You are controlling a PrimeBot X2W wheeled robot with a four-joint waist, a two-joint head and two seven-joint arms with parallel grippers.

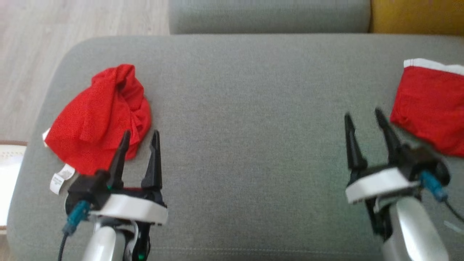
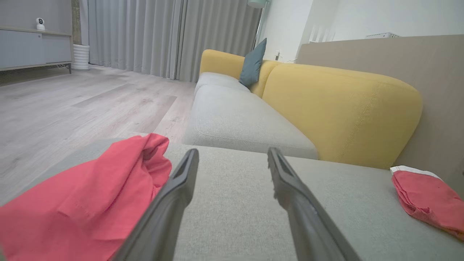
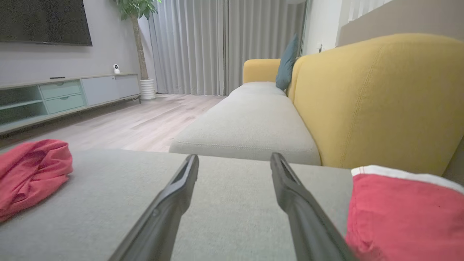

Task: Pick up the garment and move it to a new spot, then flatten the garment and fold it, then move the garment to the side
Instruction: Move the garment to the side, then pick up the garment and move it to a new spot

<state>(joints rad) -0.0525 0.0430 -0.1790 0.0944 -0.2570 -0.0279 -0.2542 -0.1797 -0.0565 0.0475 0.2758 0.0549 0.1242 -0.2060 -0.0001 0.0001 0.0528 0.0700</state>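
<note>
Head view. Crumpled red garment [image 1: 98, 116] lies at the left of the frame on the grey seat cushion [image 1: 246, 108], heaped, not flat. Its long axis runs from lower left to upper right. The bunched peak points to the upper right; a white care label [image 1: 61, 179] sticks out at the lower left.

Left claw [image 1: 141, 133]: fingers apart, nothing between them. One finger overlaps the garment's lower right edge; contact cannot be told.

Right claw [image 1: 363, 114]: fingers apart, empty, just left of a folded red garment [image 1: 431, 105] at the right edge of the frame, white band along its top edge.
</note>
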